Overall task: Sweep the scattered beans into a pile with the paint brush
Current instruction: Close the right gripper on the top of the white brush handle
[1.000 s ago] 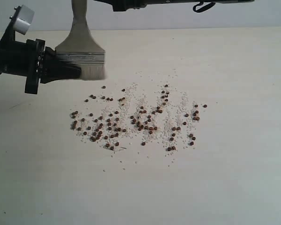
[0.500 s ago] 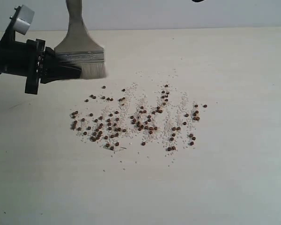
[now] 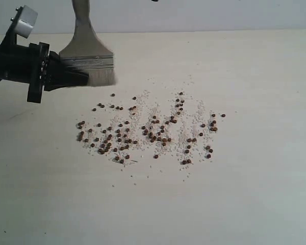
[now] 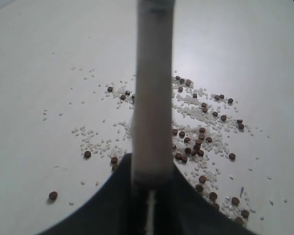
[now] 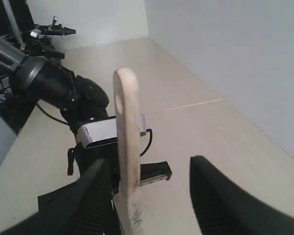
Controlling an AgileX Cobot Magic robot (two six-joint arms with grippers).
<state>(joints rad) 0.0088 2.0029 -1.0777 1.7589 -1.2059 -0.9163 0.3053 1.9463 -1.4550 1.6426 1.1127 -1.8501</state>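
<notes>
The paint brush (image 3: 86, 53) stands upright above the table at the back left, pale bristles (image 3: 101, 77) pointing down and clear of the surface. My left gripper (image 3: 71, 77) is shut on its silver band from the left. The left wrist view shows the brush (image 4: 154, 98) edge-on, rising from the closed left gripper (image 4: 151, 205). The beans (image 3: 143, 133) lie scattered with white crumbs in a wide patch in front of the brush; no dense pile shows. My right gripper (image 5: 157, 203) is open around the white handle (image 5: 127, 142), which stands close to one finger (image 5: 95, 205).
The pale table (image 3: 255, 194) runs wide on all sides of the patch. In the right wrist view the left arm (image 5: 63, 88) and its camera housing (image 5: 100, 131) sit just behind the handle. Beans (image 4: 201, 142) spread beyond the brush in the left wrist view.
The right arm has lifted out of the top of the exterior view. The brush has shifted a little to the left; the beans have not moved.
</notes>
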